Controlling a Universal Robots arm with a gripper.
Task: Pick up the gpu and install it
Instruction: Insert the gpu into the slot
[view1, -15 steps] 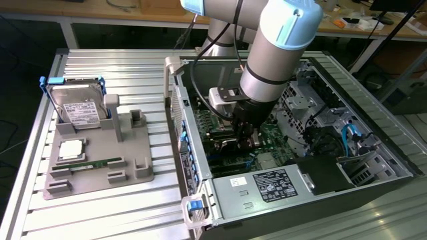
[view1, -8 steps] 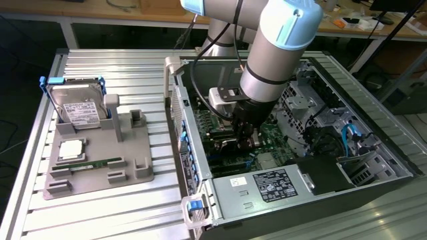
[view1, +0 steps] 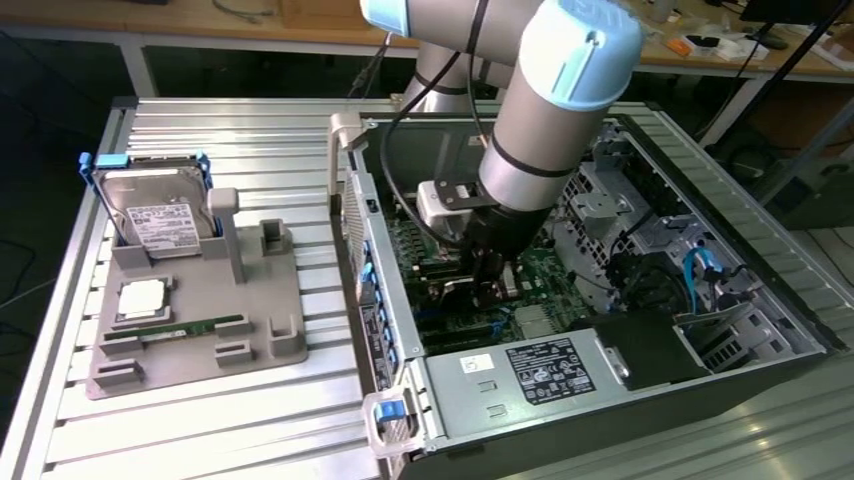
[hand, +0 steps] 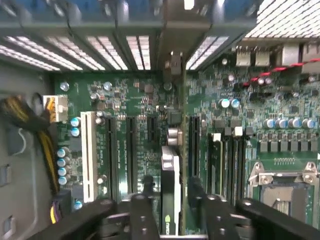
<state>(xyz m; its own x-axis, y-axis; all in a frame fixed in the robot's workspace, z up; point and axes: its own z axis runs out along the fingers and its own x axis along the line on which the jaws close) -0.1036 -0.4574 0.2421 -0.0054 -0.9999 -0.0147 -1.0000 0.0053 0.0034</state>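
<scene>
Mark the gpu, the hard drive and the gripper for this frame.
gpu (hand: 170, 195): wrist view, its upper edge, standing on the motherboard.
hard drive (view1: 163, 222): exterior view, white label.
gripper (hand: 170, 212): wrist view, midway between fingertips, either side of the gpu.

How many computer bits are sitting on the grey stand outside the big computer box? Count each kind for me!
Silver hard drive with white label: 1
Square silver chip: 1
Narrow green memory stick: 1
Total: 3

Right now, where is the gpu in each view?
Exterior view: the gpu is inside the open computer case, below the gripper, over the motherboard.
Wrist view: gpu stands edge-on between the fingers.
Shared landmark: the green motherboard.
</scene>
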